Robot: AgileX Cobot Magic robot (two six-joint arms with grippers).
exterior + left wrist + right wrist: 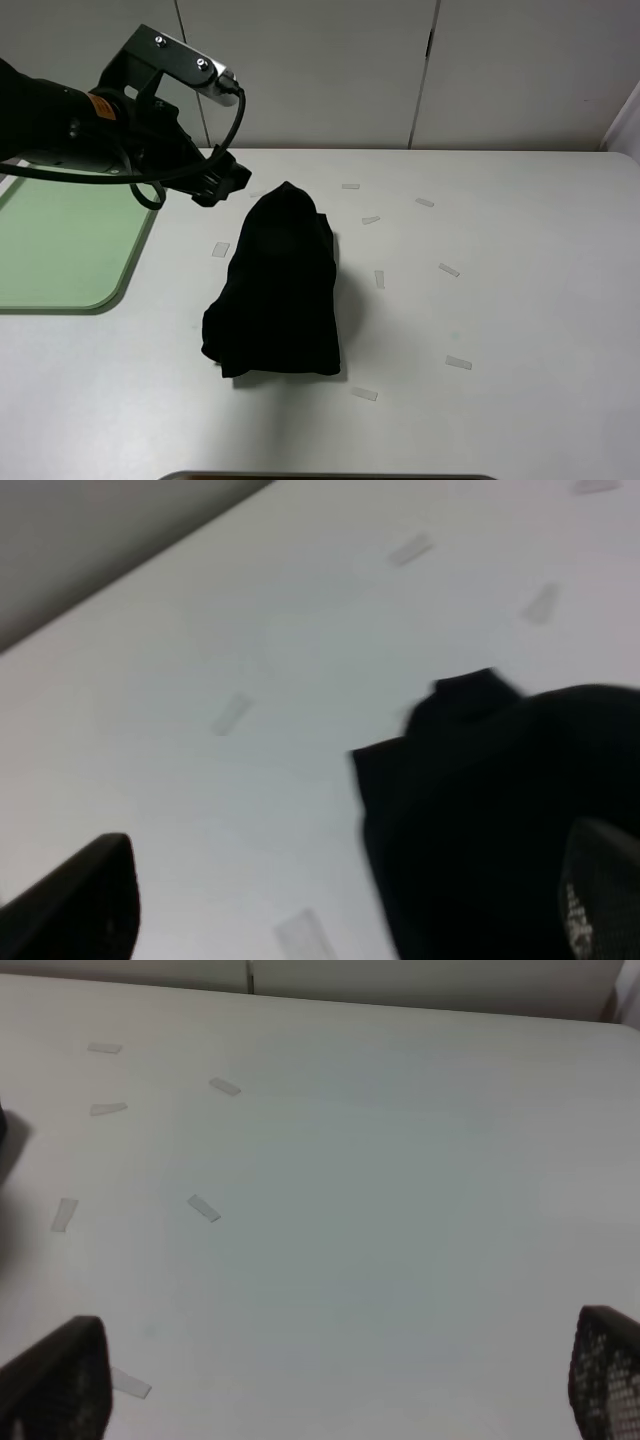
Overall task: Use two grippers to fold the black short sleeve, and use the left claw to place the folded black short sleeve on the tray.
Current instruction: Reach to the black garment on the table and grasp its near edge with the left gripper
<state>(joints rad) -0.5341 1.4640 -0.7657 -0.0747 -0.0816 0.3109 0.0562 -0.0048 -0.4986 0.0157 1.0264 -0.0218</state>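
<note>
A flat white counter [520,300] carries a folded, rumpled black cotton short sleeve [280,300] near its middle. A pale green plastic tray [60,250] with rounded corners lies at the left, and small clear tape strips [449,269] are scattered about.

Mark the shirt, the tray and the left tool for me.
Shirt [282,290]: high view, middle of the bundle.
Tray [60,250]: high view, bare floor.
Left tool [222,182]: high view, between its fingertips.

My left arm [60,125]: bulky, black. Angular bracket [165,55], two silver screws [203,63]; orange label [100,105] at its 8 o'clock; thick black cable [238,115]. My right gripper [328,1378]: black fingers [605,1375], mesh-textured.
</note>
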